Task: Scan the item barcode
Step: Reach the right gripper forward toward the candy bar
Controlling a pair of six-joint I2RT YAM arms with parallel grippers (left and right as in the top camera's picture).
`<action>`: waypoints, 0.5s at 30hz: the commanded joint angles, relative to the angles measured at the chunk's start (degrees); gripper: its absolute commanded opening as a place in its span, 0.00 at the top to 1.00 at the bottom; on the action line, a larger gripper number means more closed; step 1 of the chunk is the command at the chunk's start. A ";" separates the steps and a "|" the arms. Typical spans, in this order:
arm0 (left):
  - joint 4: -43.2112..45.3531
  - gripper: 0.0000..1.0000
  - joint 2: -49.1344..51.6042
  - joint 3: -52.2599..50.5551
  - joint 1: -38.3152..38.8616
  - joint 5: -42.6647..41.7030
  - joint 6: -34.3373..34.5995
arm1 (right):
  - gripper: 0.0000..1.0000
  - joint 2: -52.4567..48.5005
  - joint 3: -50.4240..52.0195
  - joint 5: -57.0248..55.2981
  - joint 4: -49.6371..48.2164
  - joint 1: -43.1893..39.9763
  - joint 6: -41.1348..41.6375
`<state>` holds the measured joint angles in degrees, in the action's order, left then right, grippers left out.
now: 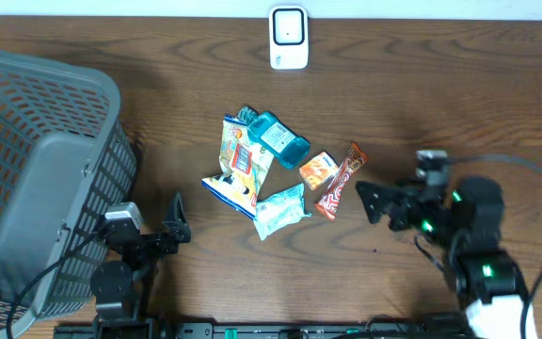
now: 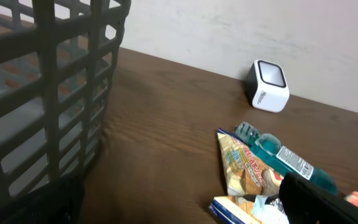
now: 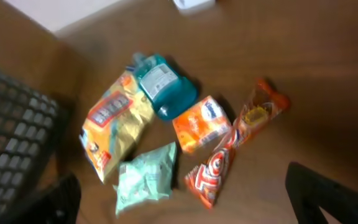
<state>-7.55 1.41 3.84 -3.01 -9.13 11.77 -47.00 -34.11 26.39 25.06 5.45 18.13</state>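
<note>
Brown table (image 1: 422, 94), snack pile (image 1: 263, 174) centre, left claw (image 1: 179, 221) wide, right claw (image 1: 368, 202) wide — empty.

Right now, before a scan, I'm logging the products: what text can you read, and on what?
"To": big letters on the red bar; the rest is unreadable.
Yellow bag: label blurred.
Teal bottle: label print too small.
Orange pack: logo blurred.
Mint pack: nothing readable.
Scanner: side print too small.
</note>
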 commanded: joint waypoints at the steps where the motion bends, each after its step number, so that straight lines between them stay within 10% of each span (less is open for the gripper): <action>1: -1.49 0.00 -0.04 -0.24 -0.13 -0.96 -0.11 | 0.01 -8.41 -9.92 -12.74 6.40 7.10 -2.56; 10: -3.91 0.00 0.02 -0.24 -0.13 -0.92 -0.11 | 0.01 -22.75 -14.49 -11.89 6.34 15.47 -1.90; 12: -3.91 0.00 0.02 -0.24 -0.13 -0.92 -0.11 | 0.28 -25.18 -14.49 -12.59 3.50 15.80 -1.62; 15: -3.91 0.00 0.02 -0.24 -0.13 -0.94 -0.11 | 0.21 -28.72 -14.51 -12.79 0.81 15.87 4.02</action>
<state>-9.91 1.41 4.45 -3.01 -9.13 11.77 -73.47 -47.83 14.90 26.98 20.75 17.78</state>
